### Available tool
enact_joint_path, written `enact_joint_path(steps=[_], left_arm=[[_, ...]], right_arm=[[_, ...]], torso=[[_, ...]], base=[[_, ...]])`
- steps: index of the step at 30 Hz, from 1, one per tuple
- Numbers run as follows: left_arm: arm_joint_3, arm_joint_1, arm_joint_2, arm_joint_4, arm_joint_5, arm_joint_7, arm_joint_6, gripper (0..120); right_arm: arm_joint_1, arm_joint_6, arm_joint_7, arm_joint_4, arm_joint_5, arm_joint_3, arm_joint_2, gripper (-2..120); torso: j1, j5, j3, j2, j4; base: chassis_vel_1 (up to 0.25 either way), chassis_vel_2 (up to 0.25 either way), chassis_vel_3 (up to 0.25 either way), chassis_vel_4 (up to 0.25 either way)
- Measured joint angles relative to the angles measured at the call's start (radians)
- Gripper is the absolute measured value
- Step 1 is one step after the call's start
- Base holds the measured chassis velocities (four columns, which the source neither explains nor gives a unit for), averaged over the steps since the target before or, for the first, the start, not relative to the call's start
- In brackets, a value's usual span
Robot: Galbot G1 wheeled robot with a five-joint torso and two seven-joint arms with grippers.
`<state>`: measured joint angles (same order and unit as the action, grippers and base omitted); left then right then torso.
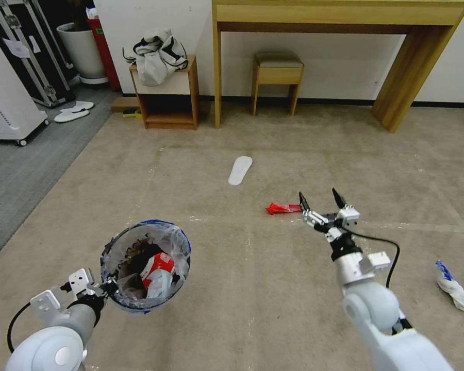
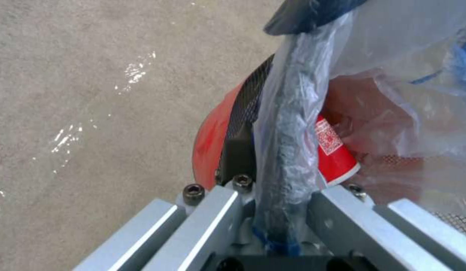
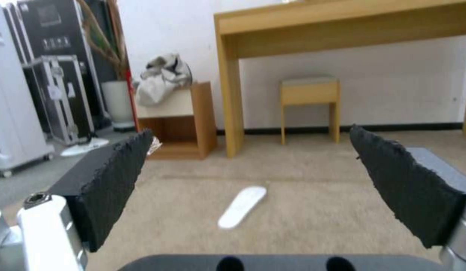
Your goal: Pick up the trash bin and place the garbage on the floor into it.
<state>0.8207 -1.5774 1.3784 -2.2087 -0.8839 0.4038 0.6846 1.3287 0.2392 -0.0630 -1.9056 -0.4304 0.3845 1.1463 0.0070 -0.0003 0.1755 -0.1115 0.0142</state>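
Note:
The trash bin (image 1: 145, 265), lined with a clear blue-edged bag, hangs above the floor (image 1: 273, 309) at the lower left and holds mixed litter, including a red-white carton (image 1: 158, 269). My left gripper (image 1: 107, 288) is shut on the bin's near rim (image 2: 285, 143); the red base (image 2: 208, 146) shows beside it. My right gripper (image 1: 319, 200) is open and empty, above the carpet just right of a red wrapper (image 1: 282, 208). Its black pads (image 3: 112, 188) stand wide apart. A crumpled white-and-blue piece of garbage (image 1: 453, 286) lies at the far right.
A white slipper sole (image 1: 240, 170) lies on the carpet ahead. A wooden desk (image 1: 340, 20), a small stool (image 1: 277, 77) and a low shelf (image 1: 166, 98) with a bag on it stand against the far wall. Grey flooring with flight cases (image 1: 31, 56) lies to the left.

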Motion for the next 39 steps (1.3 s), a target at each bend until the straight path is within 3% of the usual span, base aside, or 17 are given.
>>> enact_joint_path(steps=[5, 23, 39], left_arm=[[-0.004, 0.002, 0.005, 0.012, 0.024, -0.015, -0.013, 0], [0.0, 0.006, 0.024, 0.019, 0.036, -0.039, -0.03, 0], [0.003, 0.027, 0.046, 0.059, 0.046, -0.046, -0.032, 0]], right_arm=[[0.039, 0.015, 0.0, 0.021, 0.051, -0.008, 0.042, 100], [0.049, -0.001, -0.019, 0.034, 0.049, -0.025, 0.068, 100], [-0.023, -0.039, -0.009, 0.093, 0.123, -0.06, 0.152, 100]], torso=[[0.0, 0.0002, 0.0, 0.0, 0.0], [0.0, 0.0003, 0.0, 0.0, 0.0], [0.0, 0.0002, 0.0, 0.0, 0.0]], base=[[0.0, 0.0, 0.0, 0.0], [0.0, 0.0, 0.0, 0.0], [0.0, 0.0, 0.0, 0.0]])
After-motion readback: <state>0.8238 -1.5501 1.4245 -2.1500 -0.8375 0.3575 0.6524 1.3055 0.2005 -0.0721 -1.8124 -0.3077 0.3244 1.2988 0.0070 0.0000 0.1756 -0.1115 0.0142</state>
